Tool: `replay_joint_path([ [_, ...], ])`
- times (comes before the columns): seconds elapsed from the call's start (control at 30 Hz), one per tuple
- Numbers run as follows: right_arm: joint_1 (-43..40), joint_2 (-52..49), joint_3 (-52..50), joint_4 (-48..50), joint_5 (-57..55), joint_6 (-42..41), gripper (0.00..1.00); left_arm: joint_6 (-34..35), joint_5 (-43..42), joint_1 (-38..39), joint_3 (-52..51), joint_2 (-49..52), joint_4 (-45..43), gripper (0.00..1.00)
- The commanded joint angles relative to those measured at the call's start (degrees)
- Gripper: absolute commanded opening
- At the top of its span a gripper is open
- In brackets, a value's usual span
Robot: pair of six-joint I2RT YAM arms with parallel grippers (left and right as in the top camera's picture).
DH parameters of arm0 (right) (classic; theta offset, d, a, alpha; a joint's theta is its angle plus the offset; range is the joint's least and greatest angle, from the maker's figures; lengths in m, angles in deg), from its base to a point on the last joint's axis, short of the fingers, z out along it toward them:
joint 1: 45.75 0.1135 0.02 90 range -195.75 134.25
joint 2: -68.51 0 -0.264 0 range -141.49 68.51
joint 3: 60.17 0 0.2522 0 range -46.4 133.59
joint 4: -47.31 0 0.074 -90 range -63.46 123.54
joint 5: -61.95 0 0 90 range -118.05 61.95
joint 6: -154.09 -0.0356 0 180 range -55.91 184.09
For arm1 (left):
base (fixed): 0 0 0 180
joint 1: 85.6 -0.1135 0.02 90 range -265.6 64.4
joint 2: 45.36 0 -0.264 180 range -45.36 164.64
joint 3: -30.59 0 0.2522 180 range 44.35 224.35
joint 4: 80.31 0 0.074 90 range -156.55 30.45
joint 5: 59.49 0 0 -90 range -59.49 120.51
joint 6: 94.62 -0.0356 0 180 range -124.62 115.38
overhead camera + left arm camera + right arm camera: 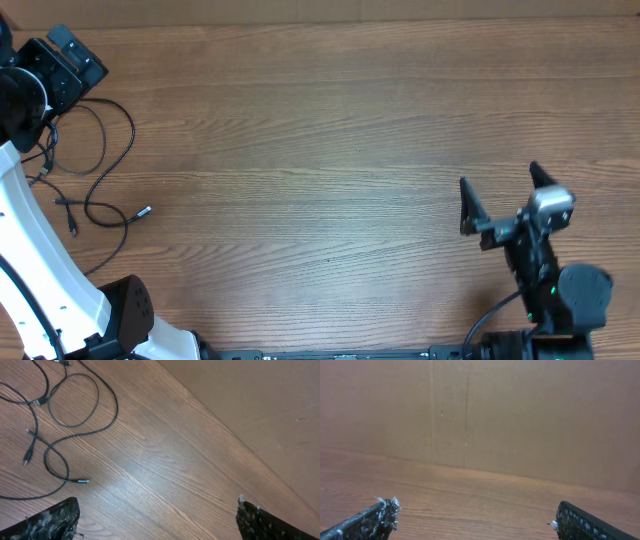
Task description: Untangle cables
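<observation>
Two pincers are mine, and both stand with their fingers spread wide and nothing between them. The left gripper (157, 505) hangs over the far-left corner of the table (320, 150). In the left wrist view its two black fingers (50, 520) show only at the lower corners of the picture, well apart from each other. The right gripper (503, 192) is near the right edge, toward the near side. In the overhead view its two dark fingers splay outward, and in the right wrist view they sit at opposite lower corners with bare wood between them. The cables (100, 170) lie flat on the table along the left edge, just on the near side of the left gripper and partly under my white left arm (35, 250). They are thin black cords laid in loose curves that cross one another at several points. I cannot tell how many separate cords there are. One closed loop (75, 400) lies toward the far side of the group. A silver-tipped plug (145, 211) ends one cord on the side facing the table's centre. A darker plug end (27, 455) lies just beside the crossing strands. Neither gripper touches any cord, and the right gripper is well apart from all of them. A plain brown board (470, 410) stands along the far edge.
</observation>
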Motion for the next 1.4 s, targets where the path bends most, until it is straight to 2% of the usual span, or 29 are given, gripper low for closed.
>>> replay_joint_path([
  [0.0,-0.22,6.12,-4.31,0.66,0.31,0.33,1.00,0.57,-0.09,0.17,0.04,-0.17,0.04,1.00],
  [0.27,-0.09,15.21,-12.81,0.72,1.81,0.35,1.00,0.55,-0.09,0.17,0.04,-0.17,0.07,1.00],
  [0.57,-0.07,16.37,-19.74,1.07,6.93,0.28,1.00,0.55,-0.09,0.17,0.04,-0.17,0.07,1.00],
  [0.7,-0.07,16.37,-20.41,2.84,9.31,-4.00,1.00,0.57,-0.09,0.17,0.04,-0.17,0.07,1.00],
  [1.37,-0.07,16.35,-20.92,4.07,9.31,-4.00,1.00,0.55,-0.09,0.09,0.04,-0.09,0.07,1.00],
])
